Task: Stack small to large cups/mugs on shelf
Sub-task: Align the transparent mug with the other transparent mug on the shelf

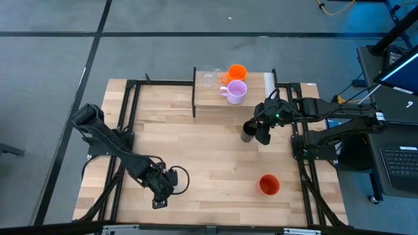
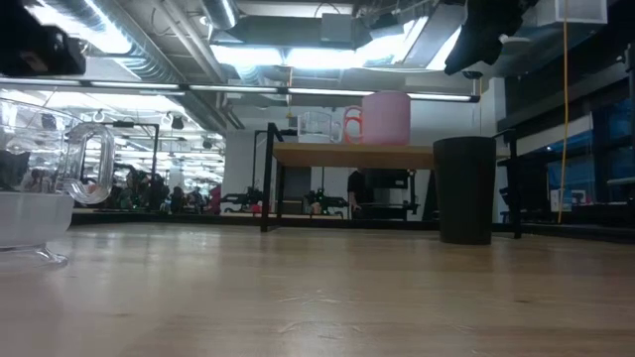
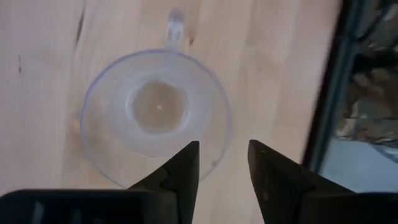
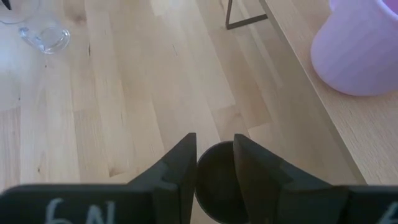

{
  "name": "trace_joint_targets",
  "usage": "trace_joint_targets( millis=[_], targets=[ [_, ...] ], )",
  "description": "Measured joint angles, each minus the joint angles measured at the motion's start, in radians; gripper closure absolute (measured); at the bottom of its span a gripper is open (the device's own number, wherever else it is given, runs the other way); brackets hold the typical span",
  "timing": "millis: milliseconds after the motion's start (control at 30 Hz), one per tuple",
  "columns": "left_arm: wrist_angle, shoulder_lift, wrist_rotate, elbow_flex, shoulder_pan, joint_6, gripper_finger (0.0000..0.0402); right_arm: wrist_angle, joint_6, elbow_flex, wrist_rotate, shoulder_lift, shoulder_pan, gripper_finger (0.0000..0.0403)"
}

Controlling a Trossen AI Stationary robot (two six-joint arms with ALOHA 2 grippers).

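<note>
A clear cup with a small handle stands upright on the tabletop near the front left; it also shows in the low view. My left gripper hangs open above its rim, one finger over the inside and one outside. A black cup stands on the tabletop in front of the shelf's right part. My right gripper is open above it, fingers pointing down, clear of it in the low view. On the shelf stand a clear tumbler, an orange mug and a lilac mug.
A red-orange cup stands upright on the tabletop near the front right. Black metal frame rails run along the table's left and right sides. Bare wood lies in the middle between the two arms.
</note>
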Motion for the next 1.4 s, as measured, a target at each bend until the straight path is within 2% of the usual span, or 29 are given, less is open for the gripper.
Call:
trace_joint_targets(
  millis=[533, 667, 767, 900, 967, 1100, 1200, 1300, 1400],
  targets=[
    [0.000, 0.113, -0.008, 0.000, 0.001, 0.002, 0.0271, 0.000, -0.004, 0.000, 0.000, 0.000, 0.000, 0.0295],
    [0.000, 0.117, -0.037, 0.000, 0.001, 0.002, 0.0276, 0.000, -0.005, 0.000, 0.000, 0.000, 0.000, 0.0295],
    [-0.001, 0.117, -0.043, 0.000, 0.003, 0.002, 0.0303, 0.000, -0.006, 0.000, 0.000, 0.000, 0.000, 0.0295],
    [-0.002, 0.117, -0.033, 0.002, 0.014, 0.001, 0.0379, -0.001, -0.007, 0.000, 0.000, 0.000, 0.000, 0.0295],
    [-0.012, 0.117, -0.038, 0.023, 0.030, 0.008, 0.0393, -0.001, -0.008, 0.000, 0.000, 0.000, 0.000, 0.0295],
    [-0.104, 0.117, -0.057, 0.169, 0.091, 0.207, 0.0398, 0.000, -0.034, 0.000, 0.000, 0.000, 0.000, 0.0295],
    [-0.229, 0.117, -0.189, 0.342, 0.166, 0.404, 0.0399, 0.001, -0.061, 0.000, 0.001, 0.000, 0.000, 0.0295],
    [-0.355, 0.117, -0.332, 0.520, 0.271, 0.532, 0.0399, 0.002, -0.057, 0.000, 0.000, 0.000, 0.000, 0.0295],
    [-0.432, 0.116, -0.377, 0.681, 0.408, 0.629, 0.0400, 0.002, -0.057, 0.000, 0.000, 0.000, 0.000, 0.0295]
  ],
)
